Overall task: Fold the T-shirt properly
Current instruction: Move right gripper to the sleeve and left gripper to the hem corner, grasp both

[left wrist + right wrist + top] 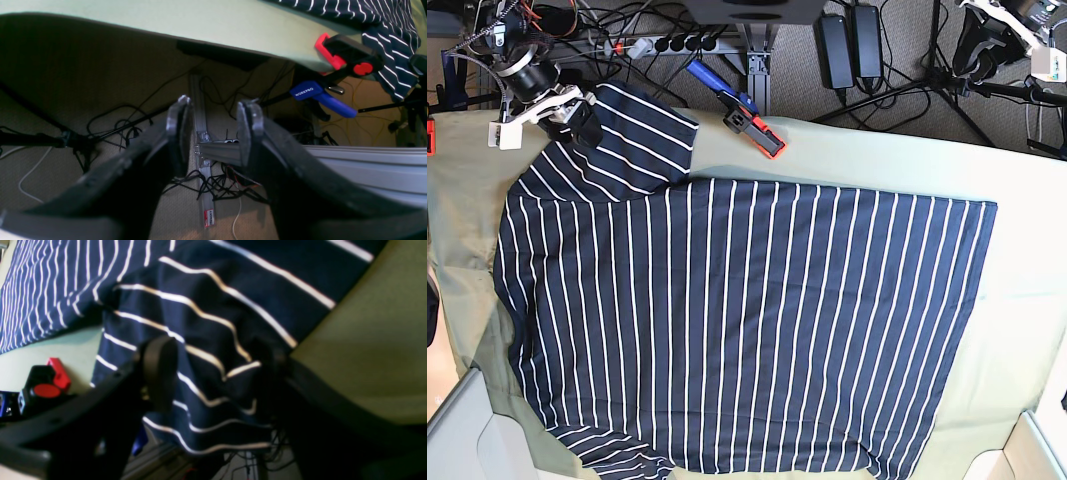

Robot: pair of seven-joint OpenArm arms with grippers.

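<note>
One T-shirt [747,320] covers most of the tabletop [1017,300] in the base view, spread flat on the olive-green cloth sheet [1027,230], its collar end toward 9 o'clock and its hem toward 3 o'clock. The right gripper [577,120] sits at about 10 o'clock of the shirt, over the sleeve [642,135] that reaches toward the tabletop's far edge. In the right wrist view the right gripper [217,373] has its jaws set apart on either side of the sleeve's hanging edge, with striped fabric bunched between them; whether the pads actually press the cloth cannot be told. The left gripper [213,133] hangs off the tabletop with its jaws apart and nothing between them, cables and floor beyond; the shirt lies at its 1 o'clock, well apart. In the base view the left arm [1002,30] is at the 1 o'clock corner.

The shirt is dark navy with thin, evenly spaced white stripes. Its body lies smooth, the near sleeve at 7 o'clock is crumpled, and a red-and-blue clamp [742,112] grips the tabletop edge at 12 o'clock, just beside the far sleeve.
</note>
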